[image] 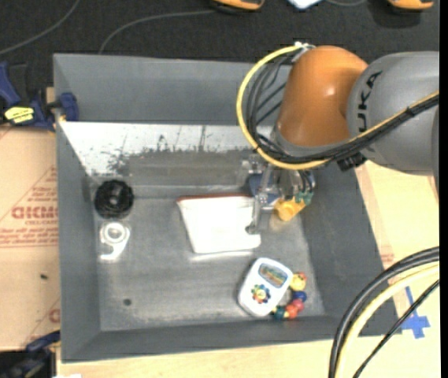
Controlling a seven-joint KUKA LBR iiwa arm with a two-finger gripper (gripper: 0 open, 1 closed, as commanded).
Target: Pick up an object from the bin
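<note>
White flat square pad (217, 225) in the middle of grey bin (153, 294) lies unlifted, end effector (256, 213) low at its right edge, opening can't be told, so grasp and lift remain.

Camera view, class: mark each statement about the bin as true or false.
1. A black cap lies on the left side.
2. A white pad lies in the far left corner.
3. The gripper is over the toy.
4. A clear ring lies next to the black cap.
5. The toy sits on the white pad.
1. True: the black cap lies toward the left of the bin.
2. False: the white pad lies near the middle.
3. False: the gripper is over the white pad's right edge; the toy lies nearer the front right.
4. True: the clear ring is right beside it.
5. False: the toy lies on the bin floor, apart from the pad.
</note>
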